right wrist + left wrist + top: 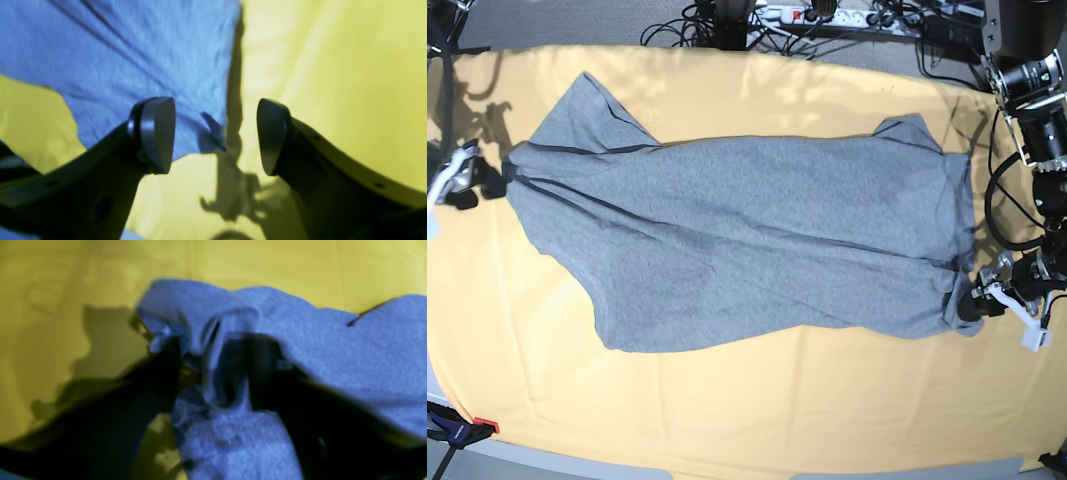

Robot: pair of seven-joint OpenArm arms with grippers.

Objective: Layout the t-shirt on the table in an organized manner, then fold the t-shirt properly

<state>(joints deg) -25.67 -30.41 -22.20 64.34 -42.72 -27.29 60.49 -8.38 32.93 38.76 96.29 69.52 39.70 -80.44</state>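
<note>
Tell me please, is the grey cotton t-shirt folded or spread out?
Spread out: the grey cotton t-shirt lies in one layer across the yellow-orange clothed table, wrinkled, no fold made yet.

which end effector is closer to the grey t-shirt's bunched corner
Left. The left end effector straddles the grey cotton t-shirt's bunched corner; the right end effector sits open beside the opposite edge.

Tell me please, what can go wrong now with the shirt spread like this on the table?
1. A fold of the t-shirt lies between the fingers of the left gripper; the blurred wrist view does not show whether it is released, so lifting may drag that corner.
2. The right gripper is open with the hem below its fingers and could snag it.
3. The t-shirt lies skewed and creased on the table, so a fold may come out crooked.
</note>
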